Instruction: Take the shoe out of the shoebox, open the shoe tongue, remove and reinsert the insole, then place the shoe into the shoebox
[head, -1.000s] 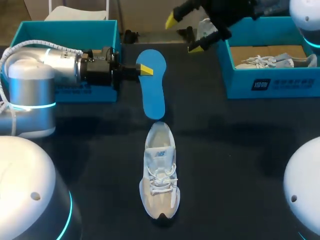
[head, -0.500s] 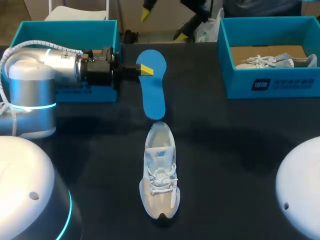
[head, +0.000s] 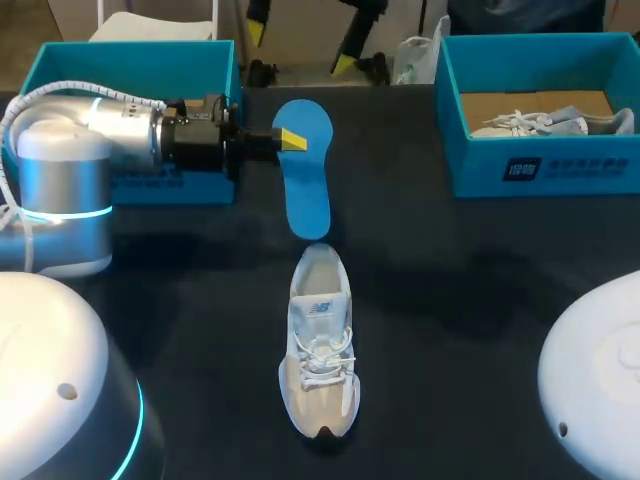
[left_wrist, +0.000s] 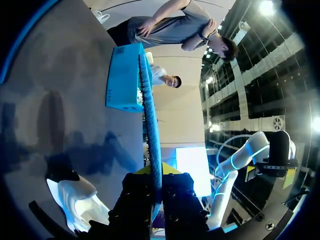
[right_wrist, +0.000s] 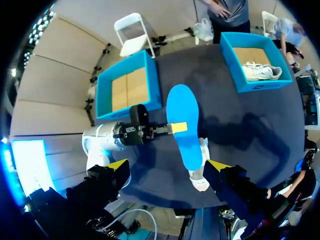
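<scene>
The blue insole (head: 306, 172) hangs over the table's far middle, its upper end pinched by my left gripper (head: 290, 140), which comes in from the left and is shut on it. The left wrist view shows the insole (left_wrist: 151, 131) edge-on between those fingers (left_wrist: 136, 199). The white and beige shoe (head: 321, 352) lies on the dark table below the insole, toe toward the near edge. My right gripper (head: 300, 47) hovers wide open and empty high over the far edge. From up there, between its own fingers (right_wrist: 169, 165), I see the insole (right_wrist: 182, 125) and the shoe (right_wrist: 200, 172).
An empty blue shoebox (head: 135, 50) stands at the far left behind my left arm. A second blue shoebox (head: 540, 165) at the far right holds another shoe (head: 540, 122). Dark tabletop lies on both sides of the shoe.
My right gripper has risen and swung left along the far edge, still wide open. The left gripper, insole and shoe have stayed put.
</scene>
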